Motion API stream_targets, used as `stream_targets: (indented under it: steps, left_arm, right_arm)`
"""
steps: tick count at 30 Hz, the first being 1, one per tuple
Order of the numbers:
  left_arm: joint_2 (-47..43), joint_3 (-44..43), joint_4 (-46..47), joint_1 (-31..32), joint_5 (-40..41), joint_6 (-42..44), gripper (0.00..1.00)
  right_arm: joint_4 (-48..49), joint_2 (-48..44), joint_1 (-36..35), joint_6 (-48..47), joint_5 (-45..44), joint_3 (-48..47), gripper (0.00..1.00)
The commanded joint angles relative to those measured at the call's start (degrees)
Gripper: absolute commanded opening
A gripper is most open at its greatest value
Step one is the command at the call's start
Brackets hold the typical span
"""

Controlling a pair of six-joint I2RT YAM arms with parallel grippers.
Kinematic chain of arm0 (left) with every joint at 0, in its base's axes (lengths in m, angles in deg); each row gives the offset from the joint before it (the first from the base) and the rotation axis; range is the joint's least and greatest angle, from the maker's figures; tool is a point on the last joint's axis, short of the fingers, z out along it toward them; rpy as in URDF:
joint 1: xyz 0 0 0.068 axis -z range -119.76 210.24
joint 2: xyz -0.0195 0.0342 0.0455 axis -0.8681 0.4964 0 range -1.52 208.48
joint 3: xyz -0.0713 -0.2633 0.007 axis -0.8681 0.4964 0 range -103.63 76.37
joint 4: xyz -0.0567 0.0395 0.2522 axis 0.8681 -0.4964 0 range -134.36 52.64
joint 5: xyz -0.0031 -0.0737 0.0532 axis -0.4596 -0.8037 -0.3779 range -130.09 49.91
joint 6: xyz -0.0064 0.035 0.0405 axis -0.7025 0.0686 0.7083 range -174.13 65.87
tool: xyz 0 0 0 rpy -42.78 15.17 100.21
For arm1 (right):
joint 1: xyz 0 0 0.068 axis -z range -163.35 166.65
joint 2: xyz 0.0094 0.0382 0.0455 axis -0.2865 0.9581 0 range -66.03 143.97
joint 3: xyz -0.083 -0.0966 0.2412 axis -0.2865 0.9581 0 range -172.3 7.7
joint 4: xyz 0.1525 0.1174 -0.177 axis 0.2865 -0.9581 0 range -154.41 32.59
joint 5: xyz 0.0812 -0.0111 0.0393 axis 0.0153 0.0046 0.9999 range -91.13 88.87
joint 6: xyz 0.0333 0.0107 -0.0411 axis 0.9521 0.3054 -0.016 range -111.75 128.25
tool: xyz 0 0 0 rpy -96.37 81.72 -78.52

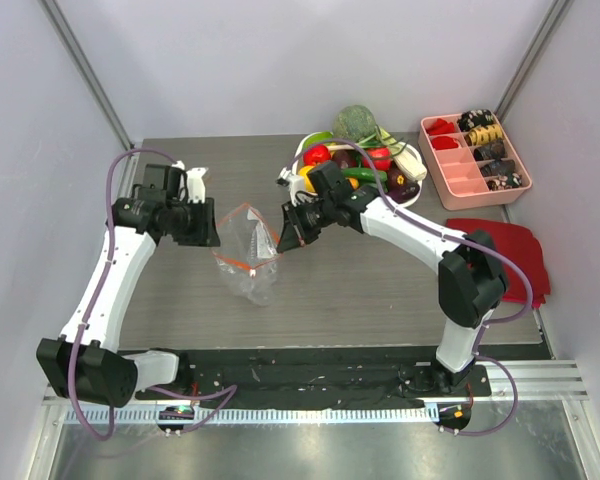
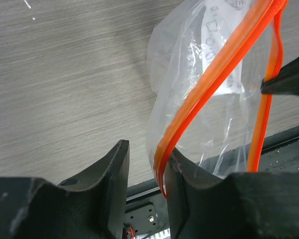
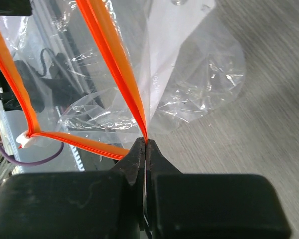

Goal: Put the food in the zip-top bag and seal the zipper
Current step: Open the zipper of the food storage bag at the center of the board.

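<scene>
Showed, nearest, a grey wood-grain table (image 1: 380, 300) with both arms reaching inward from its front edge. Found the crinkly clear plastic zip-top bag (image 1: 248, 255) between the two arms at the table's middle, lifted by its mouth and hanging down toward the surface. Caught the right gripper (image 3: 145, 144) with fingers pressed tight together, pinching the thin orange-red zipper strip (image 3: 114, 64) on one lip of that mouth. Caught the left gripper (image 2: 148, 149) with fingers spread apart, with the other orange lip resting against the inner face of one finger only. Showed the mouth parted, with a small white end piece (image 3: 26, 141) at one corner of the strip. Found the food (image 1: 345, 160) farther back, right of centre, all outside the bag and heaped on a white plate (image 1: 410, 197): a round red fruit (image 1: 317, 154) at the left, a long dark green cucumber (image 1: 365, 173) in the middle, a round grey-green broccoli-like head (image 1: 355, 121) at the rear. Showed a dark red cloth (image 1: 500, 245) at the right edge and, beyond it, a pink divided tray (image 1: 462, 182) of small red and brown pieces.
</scene>
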Motion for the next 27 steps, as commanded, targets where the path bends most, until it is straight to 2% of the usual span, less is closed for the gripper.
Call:
stream_targets:
  steps: [1,2,3,9,12,17,21,22,26,27]
  left_arm:
    - [-0.6,0.5,4.3,0.7,2.9,-1.7,0.3]
    - [-0.7,0.2,3.5,0.7,3.3,-1.5,0.1]
    - [-0.9,-0.4,2.3,0.7,4.1,-0.7,0.0]
    - [-2.4,-8.6,-7.8,-2.3,10.5,6.7,0.0]
    - [-2.3,-11.1,-11.6,-1.0,9.1,7.2,0.0]
    - [1.8,-5.7,-7.5,8.5,8.5,4.5,0.0]
    - [7.9,-6.7,-4.4,10.3,4.2,0.8,0.0]
    - [9.0,-7.1,-3.4,10.4,3.5,0.1,0.0]
    - [11.7,-8.0,-1.3,10.5,1.5,-3.8,0.0]
    - [12.0,-8.6,-0.9,10.6,1.7,-4.3,0.0]
  right_arm:
    - [1.4,-3.2,-0.4,2.1,3.1,-2.3,0.01]
    - [1.3,-3.5,-0.4,2.0,3.2,-1.9,0.01]
    - [0.9,-4.0,-0.1,2.1,2.5,-1.6,0.01]
    - [-1.5,-4.4,7.0,2.0,2.3,1.2,0.01]
    - [-1.3,-3.9,7.4,1.9,3.5,1.0,0.01]
    - [0.5,1.9,5.5,1.2,5.3,-1.5,0.01]
    - [-0.7,4.9,5.7,-1.9,4.1,-3.4,0.02]
    - [-1.0,4.8,6.2,-2.5,3.7,-3.5,0.04]
    - [-2.3,2.5,8.8,-3.0,3.0,-3.7,0.3]
    - [-2.5,1.1,9.4,-3.2,2.9,-3.9,0.34]
